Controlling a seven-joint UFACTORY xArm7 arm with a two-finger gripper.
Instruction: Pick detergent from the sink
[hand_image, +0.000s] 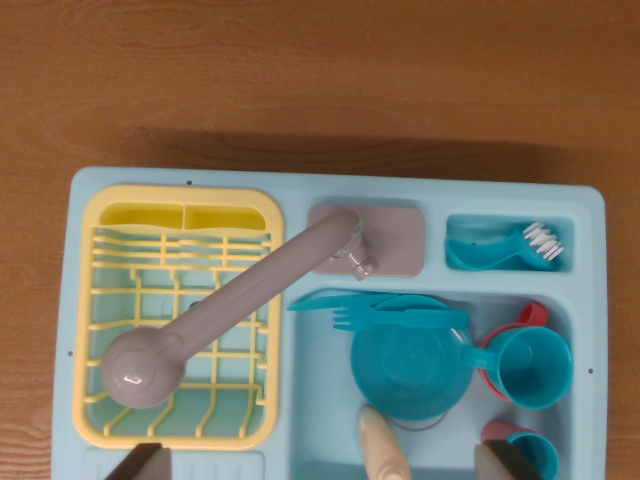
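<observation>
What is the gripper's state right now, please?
Gripper: open, holding nothing; its fingers sit wide apart at the wrist view's bottom edge, with the detergent bottle well below them, ungripped.

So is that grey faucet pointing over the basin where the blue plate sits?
No. The grey faucet swings toward the wrist view's left, its head over the yellow dish rack, while the blue plate lies in the other basin.

Only the tips of the dark, wedge-shaped gripper (325, 462) show, poking in at the bottom edge of the wrist view. One fingertip (140, 461) sits toward the view's left, the other toward its right, spread wide apart with nothing between them.
</observation>
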